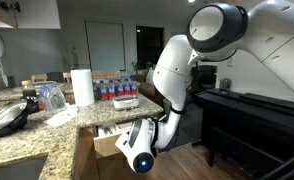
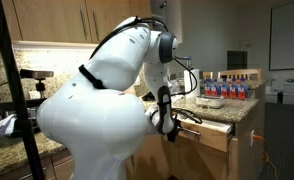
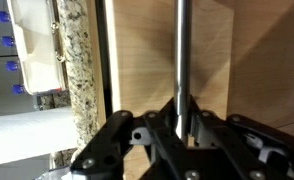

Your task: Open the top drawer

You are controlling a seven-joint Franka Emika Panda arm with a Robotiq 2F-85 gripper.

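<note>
The top drawer (image 3: 137,60) fills the wrist view as a light-brown wood front with a silver bar handle (image 3: 183,45) running straight up the picture. My gripper (image 3: 180,125) is shut on the handle's lower part, one black finger on each side of the bar. In both exterior views the drawer (image 1: 109,143) (image 2: 215,134) stands pulled partway out from under the granite counter, and the arm bends down to it. There the arm largely hides the fingers.
The speckled granite counter (image 1: 47,135) carries a paper towel roll (image 1: 82,85), a pack of water bottles (image 1: 117,92) (image 2: 232,88) and a dark pan (image 1: 7,118). A black piano-like piece (image 1: 252,108) stands across the aisle. A tripod pole (image 2: 17,100) rises beside the robot.
</note>
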